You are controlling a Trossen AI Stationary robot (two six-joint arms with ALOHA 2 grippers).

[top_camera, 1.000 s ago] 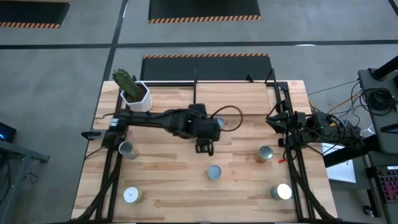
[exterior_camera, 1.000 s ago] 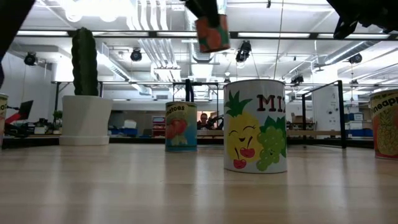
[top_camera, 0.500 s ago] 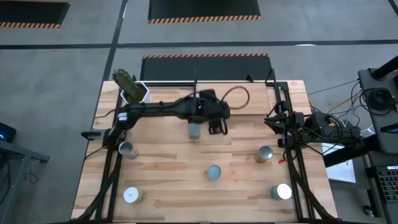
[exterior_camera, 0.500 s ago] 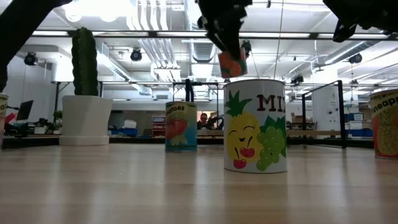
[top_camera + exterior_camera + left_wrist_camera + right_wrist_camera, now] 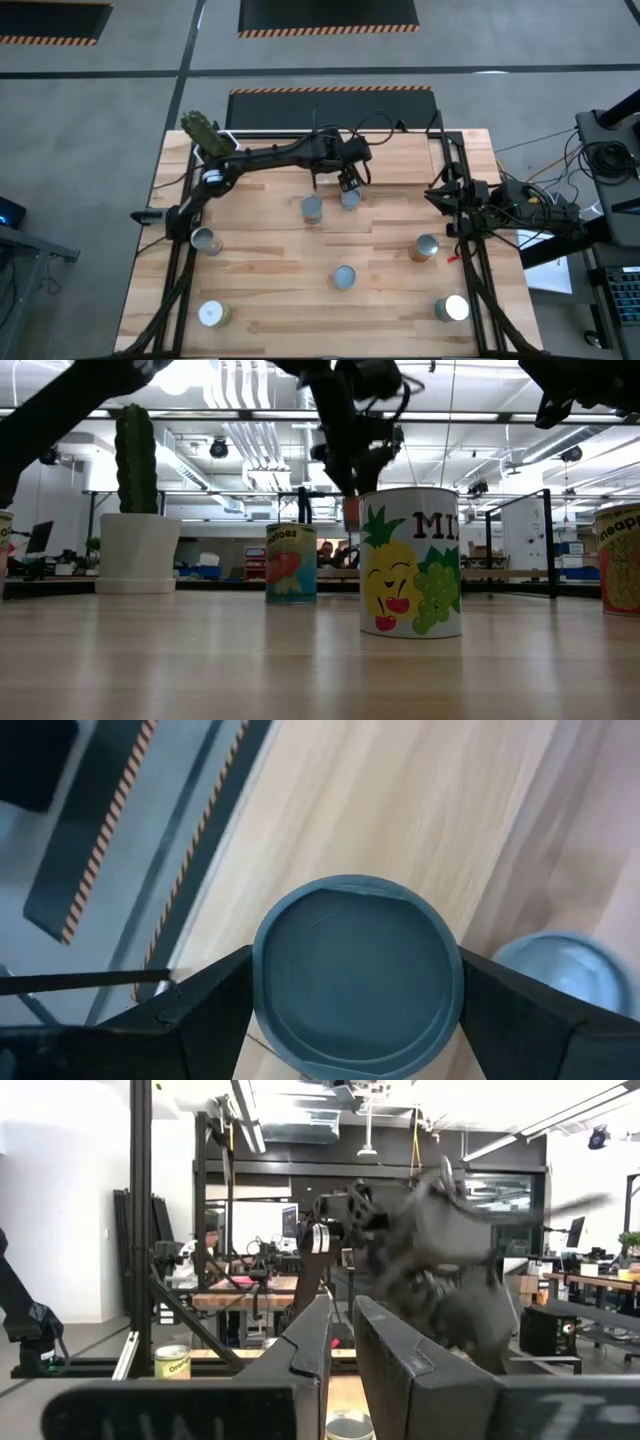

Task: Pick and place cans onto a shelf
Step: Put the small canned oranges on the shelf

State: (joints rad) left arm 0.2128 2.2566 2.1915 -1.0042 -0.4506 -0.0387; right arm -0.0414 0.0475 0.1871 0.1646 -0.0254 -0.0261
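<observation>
Blue-grey lid up, your left tool (image 5: pixel 349 184) clamped a can (image 5: pixel 357 975) upright at upper centre, shelf board (image 5: pixel 400 150) just behind; the right tool (image 5: pixel 437 192) sat shut at right.

This is a robotics lab or industrial workshop: around the butcher-block table (image 5: pixel 270 270) lie a grey concrete floor (image 5: pixel 90 150) with hazard-striped mats (image 5: pixel 328 14), and beyond it exposed ceiling ducts (image 5: pixel 240 430), strip lights (image 5: pixel 430 415), workbenches (image 5: pixel 235 1295) and monitors (image 5: pixel 290 1220).
</observation>
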